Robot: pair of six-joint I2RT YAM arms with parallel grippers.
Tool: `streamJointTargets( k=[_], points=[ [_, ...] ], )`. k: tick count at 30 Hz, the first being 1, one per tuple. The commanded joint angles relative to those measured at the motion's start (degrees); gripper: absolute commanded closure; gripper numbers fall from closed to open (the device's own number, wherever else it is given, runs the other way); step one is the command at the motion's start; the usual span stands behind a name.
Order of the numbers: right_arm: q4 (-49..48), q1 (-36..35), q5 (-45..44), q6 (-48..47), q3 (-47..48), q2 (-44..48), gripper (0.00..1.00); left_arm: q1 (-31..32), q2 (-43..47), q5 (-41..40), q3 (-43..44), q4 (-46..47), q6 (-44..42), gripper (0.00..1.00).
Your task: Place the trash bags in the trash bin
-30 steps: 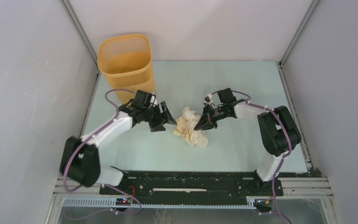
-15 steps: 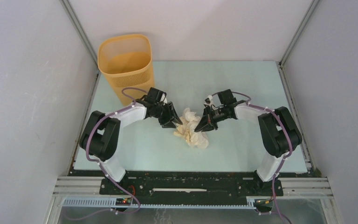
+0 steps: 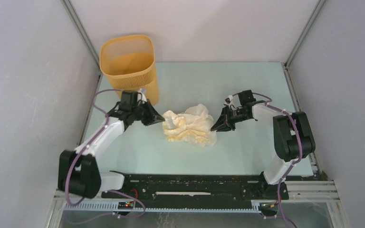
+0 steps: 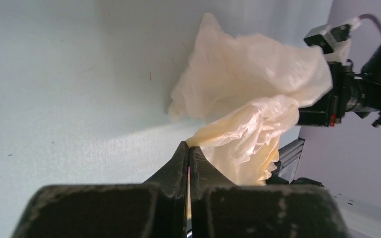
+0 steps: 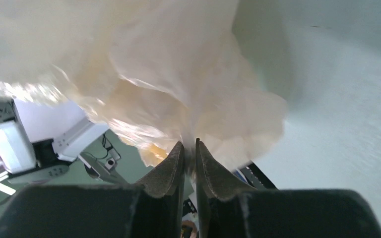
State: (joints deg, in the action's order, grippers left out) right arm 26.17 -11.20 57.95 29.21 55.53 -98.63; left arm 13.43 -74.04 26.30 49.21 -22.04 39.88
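Observation:
The trash bag [image 3: 190, 127], a crinkly pale cream plastic film, lies spread on the table between both arms. My left gripper [image 3: 159, 118] is shut on the bag's left edge; in the left wrist view its jaws [image 4: 188, 148] meet with the film [image 4: 248, 84] pinched at their tips. My right gripper [image 3: 215, 127] is at the bag's right edge. Its jaws [image 5: 189, 146] stand a sliver apart with bag film [image 5: 154, 74] running down between them. The yellow-orange ribbed trash bin [image 3: 129, 66] stands upright at the far left, just behind the left gripper.
Grey enclosure walls and metal frame posts [image 3: 83, 33] close in the pale green table [image 3: 247, 85] on three sides. The black mounting rail [image 3: 195, 183] with both arm bases runs along the near edge.
My left gripper closed on the bag's left edge and pulled back left toward the bin. The right gripper drew to the right. The crumpled bag has stretched out wider between them.

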Motion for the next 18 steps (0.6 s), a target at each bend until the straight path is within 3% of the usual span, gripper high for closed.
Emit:
streamJointTargets(
  k=[1, 11, 14, 18],
  points=[
    [4.46, 3.46, -1.80, -5.01, -0.16, 3.71, 0.78, -1.74, 10.00, 2.92, -2.24, -2.40, -3.25, 1.00],
    [7.01, 3.74, -5.37, -6.80, -0.18, 7.22, 0.77, -1.74, 16.88, 7.52, -2.76, -2.51, 3.06, 1.00],
    [9.87, 3.20, -9.41, -8.15, 0.24, 11.53, 0.73, -1.65, 16.96, 8.48, -1.73, -2.92, 4.95, 1.00],
    [14.06, -4.20, -19.95, -10.20, 3.49, 19.88, 0.60, -0.75, 16.73, 8.96, 0.14, -2.83, 9.08, 1.00]
  ],
)
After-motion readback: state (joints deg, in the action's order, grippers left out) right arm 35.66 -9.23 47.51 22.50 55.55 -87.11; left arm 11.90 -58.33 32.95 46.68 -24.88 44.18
